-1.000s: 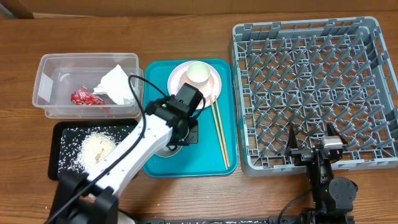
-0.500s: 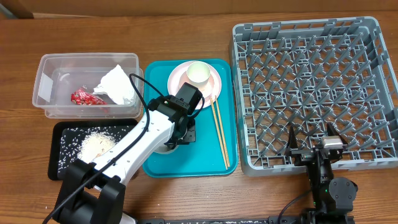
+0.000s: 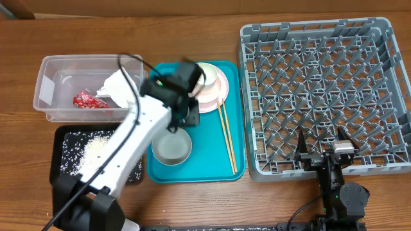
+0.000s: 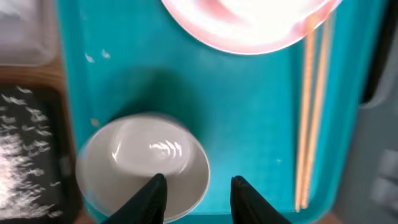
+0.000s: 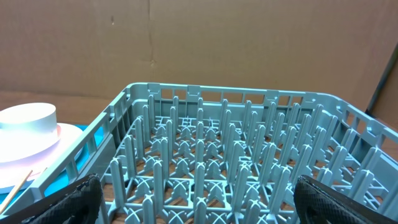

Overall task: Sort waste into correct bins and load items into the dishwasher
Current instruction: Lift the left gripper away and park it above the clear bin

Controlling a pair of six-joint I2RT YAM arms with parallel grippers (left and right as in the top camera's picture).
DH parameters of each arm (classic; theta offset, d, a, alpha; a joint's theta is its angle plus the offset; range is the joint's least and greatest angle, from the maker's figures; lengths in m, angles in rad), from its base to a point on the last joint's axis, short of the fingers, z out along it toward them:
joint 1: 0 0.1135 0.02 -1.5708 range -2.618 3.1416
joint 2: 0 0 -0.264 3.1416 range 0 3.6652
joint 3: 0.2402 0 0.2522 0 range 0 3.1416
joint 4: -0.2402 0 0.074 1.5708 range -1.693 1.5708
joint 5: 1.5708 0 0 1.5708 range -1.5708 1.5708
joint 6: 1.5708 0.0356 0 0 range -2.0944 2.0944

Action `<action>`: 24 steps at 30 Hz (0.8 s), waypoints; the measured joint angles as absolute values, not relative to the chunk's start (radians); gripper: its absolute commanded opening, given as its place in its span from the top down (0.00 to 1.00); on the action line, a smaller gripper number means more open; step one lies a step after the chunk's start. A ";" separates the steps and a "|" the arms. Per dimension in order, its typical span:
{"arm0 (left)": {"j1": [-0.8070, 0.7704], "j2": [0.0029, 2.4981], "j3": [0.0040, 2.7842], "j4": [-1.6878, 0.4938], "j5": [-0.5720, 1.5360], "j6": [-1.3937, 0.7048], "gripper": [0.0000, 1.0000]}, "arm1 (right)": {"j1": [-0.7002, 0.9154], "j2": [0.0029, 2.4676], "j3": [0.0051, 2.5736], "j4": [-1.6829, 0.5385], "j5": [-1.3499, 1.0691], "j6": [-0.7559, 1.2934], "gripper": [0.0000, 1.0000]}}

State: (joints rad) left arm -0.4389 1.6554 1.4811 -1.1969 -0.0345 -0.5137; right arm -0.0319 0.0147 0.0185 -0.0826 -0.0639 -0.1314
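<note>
L arm has swung up and toward the far side since a sec ago. It's off the greenish-white bowl (image 3: 171, 147), which now sits in plain view, upright, near-left on the teal tray (image 3: 212, 163). L gripper (image 4: 198, 196) has jaws partly apart w/ nothing between them, hovering over the bowl's right rim, no grip. Chopsticks (image 3: 227, 138) lie right of the bowl. Pink plate (image 3: 221, 93) w/ cream cup (image 3: 209, 77) is at the tray's far end. Left of that: clear tub (image 3: 48, 70) w/ red wrapper (image 3: 86, 100) + napkin (image 3: 121, 86), and nearer, black tray (image 3: 59, 144) w/ rice (image 3: 96, 151). Rack (image 3: 321, 83) is on the right. R gripper (image 3: 319, 146) is spread wide, empty, at the rack's near edge.
</note>
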 measured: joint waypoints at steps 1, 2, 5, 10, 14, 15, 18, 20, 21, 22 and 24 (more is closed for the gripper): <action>-0.418 1.655 1.538 -1.241 -0.034 -0.497 0.64 | -0.032 0.015 0.019 -0.082 -0.064 -0.131 0.00; -0.391 1.655 1.600 -1.286 -0.035 -0.486 0.63 | -0.032 0.015 0.019 -0.081 -0.064 -0.132 0.00; -0.283 1.655 1.762 -1.376 -0.041 -0.458 0.45 | -0.032 0.015 0.019 -0.082 -0.064 -0.131 0.00; -0.061 1.654 1.896 -1.458 -0.043 -0.441 0.01 | -0.032 0.015 0.019 -0.081 -0.072 -0.130 0.00; 0.060 1.654 1.891 -1.501 -0.047 -0.441 0.00 | -0.032 0.015 0.019 -0.074 -0.126 -0.084 0.00; 0.075 1.654 1.889 -1.507 -0.047 -0.441 0.00 | -0.032 0.015 0.018 -0.073 -0.146 -0.071 0.00; 0.102 1.654 1.883 -1.509 -0.049 -0.441 0.00 | -0.032 0.015 0.019 -0.069 -0.184 -0.027 0.00; 0.107 1.654 1.882 -1.509 -0.050 -0.441 0.00 | -0.032 0.015 0.019 -0.054 -0.212 0.013 0.00; 0.107 1.654 1.882 -1.509 -0.050 -0.441 0.00 | -0.032 0.015 0.019 -0.043 -0.223 0.031 0.00; 0.107 1.654 1.882 -1.509 -0.050 -0.441 0.00 | -0.032 0.015 0.019 -0.022 -0.230 0.055 0.00; 0.107 1.654 1.881 -1.509 -0.050 -0.441 0.00 | -0.032 0.015 0.019 0.002 -0.255 0.101 0.00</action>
State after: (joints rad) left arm 0.1074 1.6543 1.8809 -1.5085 -0.0498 -0.4412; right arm -0.0319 0.0147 0.0185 0.0021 -0.2546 0.1005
